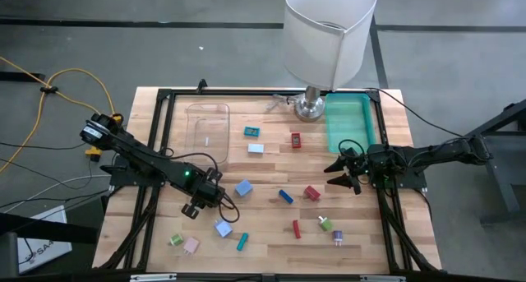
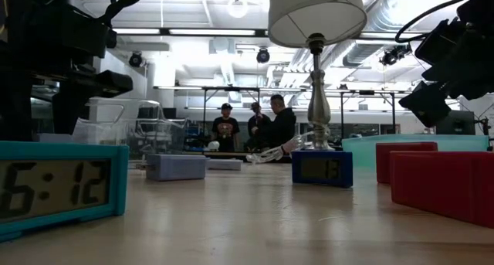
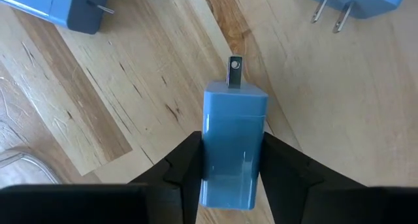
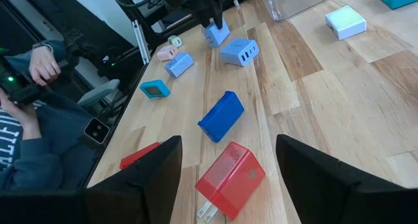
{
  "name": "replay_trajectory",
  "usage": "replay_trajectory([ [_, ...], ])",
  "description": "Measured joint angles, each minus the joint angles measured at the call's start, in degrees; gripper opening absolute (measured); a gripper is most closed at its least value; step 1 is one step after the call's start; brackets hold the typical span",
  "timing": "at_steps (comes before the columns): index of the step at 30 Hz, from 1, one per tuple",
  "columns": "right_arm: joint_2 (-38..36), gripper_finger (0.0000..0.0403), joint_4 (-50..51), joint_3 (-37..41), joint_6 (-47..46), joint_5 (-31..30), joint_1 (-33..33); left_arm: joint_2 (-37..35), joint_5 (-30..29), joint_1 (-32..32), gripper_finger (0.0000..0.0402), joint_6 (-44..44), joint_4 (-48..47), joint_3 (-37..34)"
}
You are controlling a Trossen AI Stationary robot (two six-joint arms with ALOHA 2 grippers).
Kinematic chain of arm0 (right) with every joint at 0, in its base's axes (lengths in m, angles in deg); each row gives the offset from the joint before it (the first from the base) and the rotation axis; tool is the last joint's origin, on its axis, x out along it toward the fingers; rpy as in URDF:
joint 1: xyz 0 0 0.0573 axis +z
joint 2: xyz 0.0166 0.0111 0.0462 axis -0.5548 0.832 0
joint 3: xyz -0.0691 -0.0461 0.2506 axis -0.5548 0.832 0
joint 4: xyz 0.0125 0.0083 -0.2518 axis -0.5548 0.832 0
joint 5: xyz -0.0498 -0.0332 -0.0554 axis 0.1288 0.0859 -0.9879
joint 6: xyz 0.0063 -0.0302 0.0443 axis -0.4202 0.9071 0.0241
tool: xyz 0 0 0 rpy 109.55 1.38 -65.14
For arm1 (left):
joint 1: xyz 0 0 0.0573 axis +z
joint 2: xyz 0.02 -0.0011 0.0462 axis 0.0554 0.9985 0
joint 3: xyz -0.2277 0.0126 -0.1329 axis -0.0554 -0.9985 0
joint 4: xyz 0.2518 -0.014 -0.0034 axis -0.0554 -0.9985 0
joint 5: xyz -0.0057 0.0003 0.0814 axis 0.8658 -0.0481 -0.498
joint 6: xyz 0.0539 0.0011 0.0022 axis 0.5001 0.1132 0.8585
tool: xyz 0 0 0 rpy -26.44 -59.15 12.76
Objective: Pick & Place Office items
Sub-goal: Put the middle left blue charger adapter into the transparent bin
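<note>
Small office items lie scattered on the wooden table. My left gripper points steeply down at the table's left middle, shut on a light blue plug block; the same block also shows in the right wrist view. Two more light blue blocks lie close by. My right gripper waits open at the right edge, nothing between its fingers; a red plug block and a dark blue piece lie in front of it. My left gripper pinches the light blue block's two long sides between its two fingers, near the end away from the metal prong. The fingers come from above, pointing steeply down. The block appears to lie flat on the table.
A clear container and a teal tray stand at the far side, a white-shaded lamp between them. Red, teal, white, green and pink pieces lie about. People show beyond the table.
</note>
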Motion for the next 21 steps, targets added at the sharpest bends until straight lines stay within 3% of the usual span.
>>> replay_trajectory([
  [10, 0.0, 0.0235, 0.0, 0.0, 0.0, 0.0, 0.0, -0.4, 0.4, 0.0, 0.0122, 0.0, -0.3, 0.0],
  [21, 0.0, 0.0235, 0.0, 0.0, 0.0, 0.0, 0.0, -7.5, -1.1, 0.5, 0.0121, -1.6, -1.3, -0.1],
])
